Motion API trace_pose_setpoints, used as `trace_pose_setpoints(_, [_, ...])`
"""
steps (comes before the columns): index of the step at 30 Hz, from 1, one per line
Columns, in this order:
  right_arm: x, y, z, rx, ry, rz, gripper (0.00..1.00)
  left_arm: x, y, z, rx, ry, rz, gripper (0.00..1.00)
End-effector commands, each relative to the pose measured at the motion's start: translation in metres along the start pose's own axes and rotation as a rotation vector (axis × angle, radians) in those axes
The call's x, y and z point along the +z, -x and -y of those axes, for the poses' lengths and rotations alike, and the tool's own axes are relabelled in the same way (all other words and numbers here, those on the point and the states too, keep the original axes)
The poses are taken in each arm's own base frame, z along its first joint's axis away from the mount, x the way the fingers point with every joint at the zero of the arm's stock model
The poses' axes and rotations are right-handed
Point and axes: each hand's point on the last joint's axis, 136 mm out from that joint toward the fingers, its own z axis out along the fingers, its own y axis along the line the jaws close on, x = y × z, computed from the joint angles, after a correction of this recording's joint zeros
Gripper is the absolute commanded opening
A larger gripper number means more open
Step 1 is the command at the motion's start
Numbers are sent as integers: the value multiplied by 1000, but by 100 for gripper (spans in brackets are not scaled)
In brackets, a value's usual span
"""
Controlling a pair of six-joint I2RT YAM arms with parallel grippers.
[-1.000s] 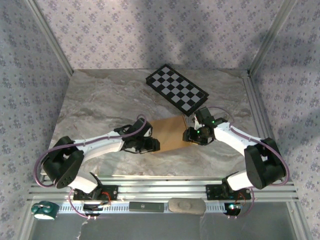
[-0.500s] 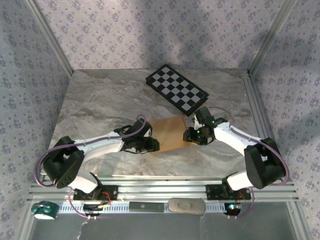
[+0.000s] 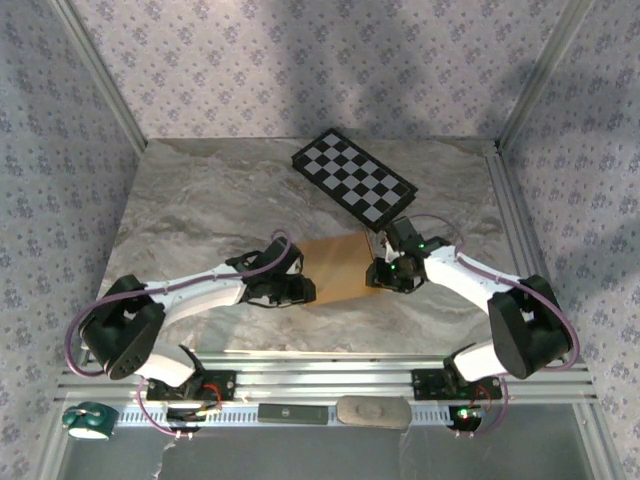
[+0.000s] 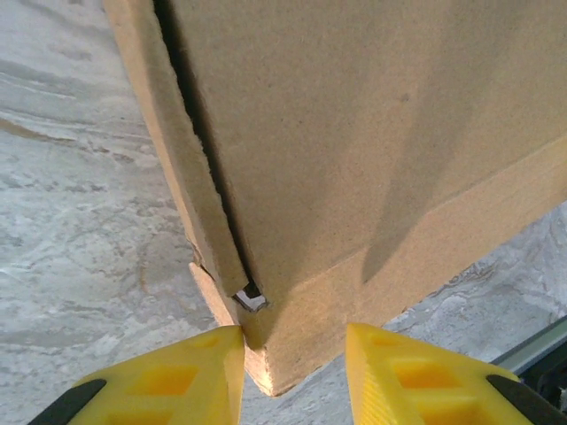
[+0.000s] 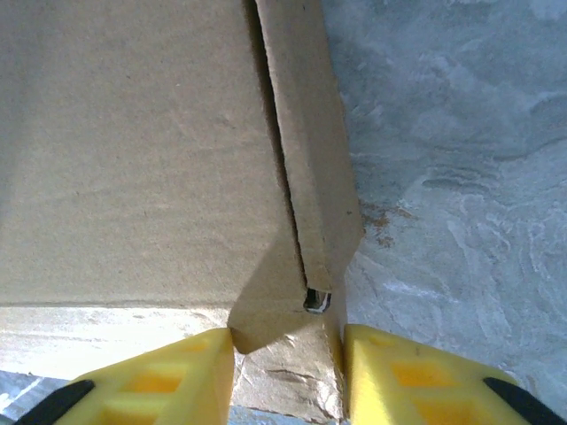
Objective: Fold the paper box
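Note:
The paper box (image 3: 335,268) lies as a folded tan cardboard shape on the marble table, between my two grippers. My left gripper (image 3: 305,292) is at its near left corner. In the left wrist view the box corner (image 4: 292,354) sits between the yellow fingers (image 4: 294,372); the left finger (image 4: 177,381) touches it and the right finger stands apart from it. My right gripper (image 3: 375,275) is at the near right corner. In the right wrist view both yellow fingers (image 5: 288,372) press the corner flaps of the box (image 5: 133,133).
A black-and-white checkered board (image 3: 353,180) lies behind the box, toward the back right. Aluminium rails (image 3: 320,375) run along the near edge, with a black bar (image 3: 293,413) and a grey oval piece (image 3: 372,411) below them. Patterned walls close in the table.
Both grippers' jaws have narrowed on the box's near corners. The right gripper has shifted slightly left against the box.

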Motion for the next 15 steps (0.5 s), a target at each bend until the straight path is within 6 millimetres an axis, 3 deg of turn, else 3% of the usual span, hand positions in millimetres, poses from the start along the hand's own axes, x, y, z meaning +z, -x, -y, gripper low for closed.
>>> trace_pose_setpoints(1, [-6,4,1,-29,-57,26,36,-5,-1,-3,29,19,12,33])
trace_pose_setpoints(15, [-4,1,2,-30,-70,23,34,-2,0,-6,31,24,25,22])
